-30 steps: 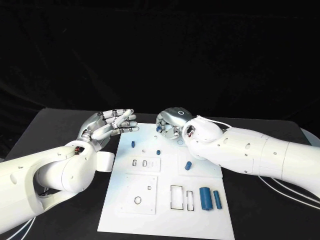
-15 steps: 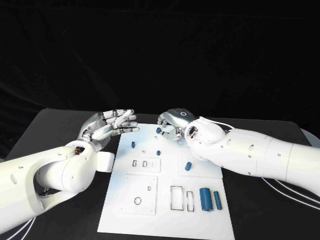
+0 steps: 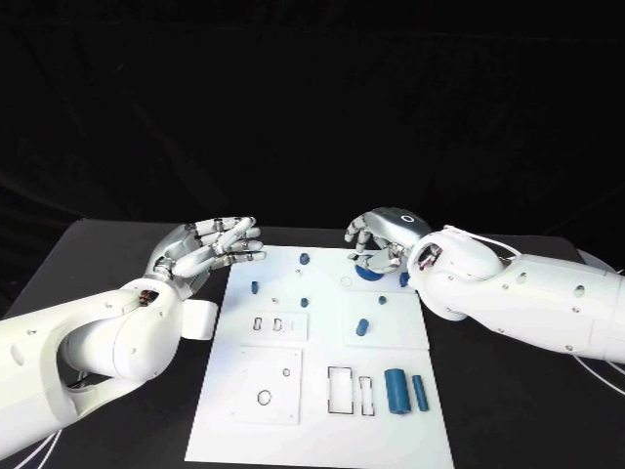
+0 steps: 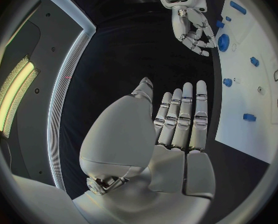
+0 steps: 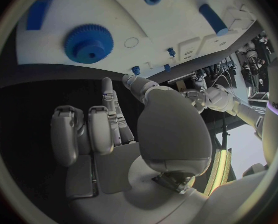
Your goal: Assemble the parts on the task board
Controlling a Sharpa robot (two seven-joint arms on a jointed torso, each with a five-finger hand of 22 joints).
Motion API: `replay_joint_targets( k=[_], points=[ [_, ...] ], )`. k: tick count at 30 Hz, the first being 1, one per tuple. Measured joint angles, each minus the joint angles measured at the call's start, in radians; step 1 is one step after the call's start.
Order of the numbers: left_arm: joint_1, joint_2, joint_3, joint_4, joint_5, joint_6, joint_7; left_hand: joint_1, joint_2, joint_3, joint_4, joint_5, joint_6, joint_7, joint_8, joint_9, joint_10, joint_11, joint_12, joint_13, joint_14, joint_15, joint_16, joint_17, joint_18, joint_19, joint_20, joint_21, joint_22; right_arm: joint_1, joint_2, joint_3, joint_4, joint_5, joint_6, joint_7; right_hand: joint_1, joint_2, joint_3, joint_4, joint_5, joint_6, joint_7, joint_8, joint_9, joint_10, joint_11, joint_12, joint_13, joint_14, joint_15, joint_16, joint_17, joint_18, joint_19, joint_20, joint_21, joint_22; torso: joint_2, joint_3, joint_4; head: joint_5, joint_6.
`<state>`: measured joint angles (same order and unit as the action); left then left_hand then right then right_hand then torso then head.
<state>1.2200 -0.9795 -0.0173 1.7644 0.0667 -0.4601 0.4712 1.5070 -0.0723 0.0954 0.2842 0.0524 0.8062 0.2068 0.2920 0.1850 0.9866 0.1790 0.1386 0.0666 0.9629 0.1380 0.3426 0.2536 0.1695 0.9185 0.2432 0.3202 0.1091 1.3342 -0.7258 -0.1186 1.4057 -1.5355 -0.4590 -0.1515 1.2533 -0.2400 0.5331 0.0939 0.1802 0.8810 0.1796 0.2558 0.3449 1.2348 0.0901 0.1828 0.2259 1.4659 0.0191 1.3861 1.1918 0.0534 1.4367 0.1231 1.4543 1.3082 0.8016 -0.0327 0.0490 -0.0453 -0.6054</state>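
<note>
Left robot hand (image 3: 211, 244) raised just off the far left corner of the task board (image 3: 312, 410), fingers side by side and nearly straight, nothing in them: released. Seen from the left wrist camera as flat fingers (image 4: 187, 119) over dark tabletop (image 4: 123, 59), board edge just beside them.

Right robot hand (image 3: 383, 239) poised over the board's far right corner, fingers curled loosely downward, empty. From the head camera, hard to tell whether the fingertips touch the blue piece under them; from the right wrist camera, fingers (image 5: 89, 129) bent inward over dark tabletop, clear of the board, grasping nothing, so loosely clenched rather than spread.

Under the right robot hand, a round blue gear (image 3: 370, 273), half hidden from above but plainly shown as a toothed wheel (image 5: 89, 43) by the right wrist camera, and again as a blue disc (image 4: 223, 42) by the left wrist camera, lying flat on the board.

Farther out on the board: small blue pegs (image 3: 255, 287) near the left edge, one (image 3: 305, 258) at the far edge, a short blue cylinder (image 3: 362, 328) in the middle. Nearest the robot, two long blue bars (image 3: 397, 391) lying side by side beside a rectangular slot (image 3: 341, 389). An oval hole (image 3: 265, 397) in the raised plate at the near left.
</note>
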Motion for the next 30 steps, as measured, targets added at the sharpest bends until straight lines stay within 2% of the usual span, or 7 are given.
replay_joint_targets(
  k=[4,6,8,10,12,21,30],
  points=[
    [0.000,-0.001,0.000,-0.001,0.000,0.002,-0.001,0.000,0.000,0.000,0.000,0.000,0.000,0.000,0.000,0.000,0.000,0.000,0.000,0.000,0.000,0.000,0.000,0.000,0.000,0.000,0.000,0.000,0.000,0.006,-0.063,0.002,0.036,0.073,0.032,-0.009,-0.003,-0.016,-0.077,0.006,0.030,-0.021,-0.030,0.003,0.012,0.086,-0.031,0.175,0.143,0.000,-0.029,0.037,0.055,-0.012,0.030,-0.024,0.036,0.000,-0.001,0.0015,-0.0053,-0.003,0.000],
    [0.000,-0.001,0.000,-0.002,0.000,0.003,-0.001,0.000,0.000,0.000,0.000,0.000,0.000,0.000,0.000,0.000,0.000,0.000,0.000,0.000,0.000,0.000,0.000,0.000,0.000,0.000,0.000,0.000,0.000,0.007,-0.086,0.002,0.044,0.105,0.060,-0.015,-0.002,-0.015,-0.128,0.020,0.035,-0.042,-0.037,0.012,0.026,0.087,-0.032,0.438,0.411,0.002,-0.032,0.067,0.099,-0.016,0.030,-0.030,0.050,0.000,-0.001,0.0029,-0.0083,-0.003,0.000],
    [0.000,-0.001,0.000,-0.002,0.000,0.004,-0.001,0.000,0.000,0.000,0.000,0.000,0.000,0.000,0.000,0.000,0.000,0.000,0.000,0.000,0.000,0.000,0.000,0.000,0.000,0.000,0.000,0.000,0.000,0.008,-0.098,0.002,0.047,0.128,0.084,-0.021,0.018,0.005,-0.193,0.056,0.035,-0.074,-0.029,0.038,0.048,0.086,-0.022,0.840,0.795,0.001,-0.025,0.104,0.115,-0.016,0.030,-0.030,0.064,0.000,-0.002,0.0040,-0.0107,-0.003,0.000],
    [0.000,0.000,0.000,-0.003,0.000,0.005,-0.002,0.000,0.000,0.000,0.000,0.000,0.000,0.000,0.000,0.000,0.000,0.000,0.000,0.000,0.000,0.000,0.000,0.000,0.000,0.000,0.000,0.000,0.000,0.008,-0.103,0.002,0.047,0.147,0.109,-0.029,0.029,0.016,-0.223,0.077,0.039,-0.086,-0.017,0.054,0.060,0.092,-0.013,0.999,0.942,-0.001,-0.024,0.120,0.116,-0.016,0.030,-0.018,0.073,0.000,-0.002,0.0049,-0.0118,-0.003,-0.001],
    [0.000,0.000,0.000,-0.003,0.000,0.006,-0.003,0.000,0.000,0.000,0.000,0.000,0.000,0.000,0.000,0.000,0.000,0.000,0.000,0.000,0.000,0.000,0.000,0.000,0.000,0.000,0.000,0.000,0.000,0.007,-0.104,0.002,0.047,0.158,0.127,-0.034,0.038,0.025,-0.240,0.095,0.039,-0.097,-0.016,0.065,0.067,0.119,-0.011,1.085,1.025,0.003,-0.020,0.132,0.116,-0.032,0.030,-0.015,0.081,0.000,-0.002,0.0048,-0.0117,-0.006,-0.001],
    [0.000,0.001,0.000,-0.007,0.000,0.011,-0.005,0.000,0.000,0.000,0.000,0.000,0.000,0.000,0.000,0.000,0.000,0.000,0.000,0.000,0.000,0.000,0.000,0.000,0.000,0.000,0.000,0.000,0.000,0.001,-0.078,0.002,0.017,0.184,0.169,-0.058,0.059,0.039,-0.280,0.125,0.048,-0.111,-0.010,0.085,0.078,0.179,-0.004,1.219,1.082,0.001,-0.012,0.154,0.116,-0.032,0.029,-0.008,0.096,0.000,-0.001,0.0035,-0.0068,-0.007,-0.006],
    [0.000,0.002,0.000,-0.008,0.000,0.013,-0.007,0.000,0.000,0.000,0.000,0.000,0.000,0.000,0.000,0.000,0.000,0.000,0.000,0.000,0.000,0.000,0.000,0.001,0.000,0.000,0.000,0.000,-0.001,-0.001,-0.054,0.001,-0.003,0.193,0.176,-0.074,0.069,0.049,-0.282,0.128,0.052,-0.111,-0.010,0.092,0.081,0.191,-0.003,1.236,1.082,0.001,-0.012,0.158,0.116,-0.032,0.029,-0.008,0.105,0.000,-0.001,0.0016,-0.0076,-0.003,-0.015]
  ],
)
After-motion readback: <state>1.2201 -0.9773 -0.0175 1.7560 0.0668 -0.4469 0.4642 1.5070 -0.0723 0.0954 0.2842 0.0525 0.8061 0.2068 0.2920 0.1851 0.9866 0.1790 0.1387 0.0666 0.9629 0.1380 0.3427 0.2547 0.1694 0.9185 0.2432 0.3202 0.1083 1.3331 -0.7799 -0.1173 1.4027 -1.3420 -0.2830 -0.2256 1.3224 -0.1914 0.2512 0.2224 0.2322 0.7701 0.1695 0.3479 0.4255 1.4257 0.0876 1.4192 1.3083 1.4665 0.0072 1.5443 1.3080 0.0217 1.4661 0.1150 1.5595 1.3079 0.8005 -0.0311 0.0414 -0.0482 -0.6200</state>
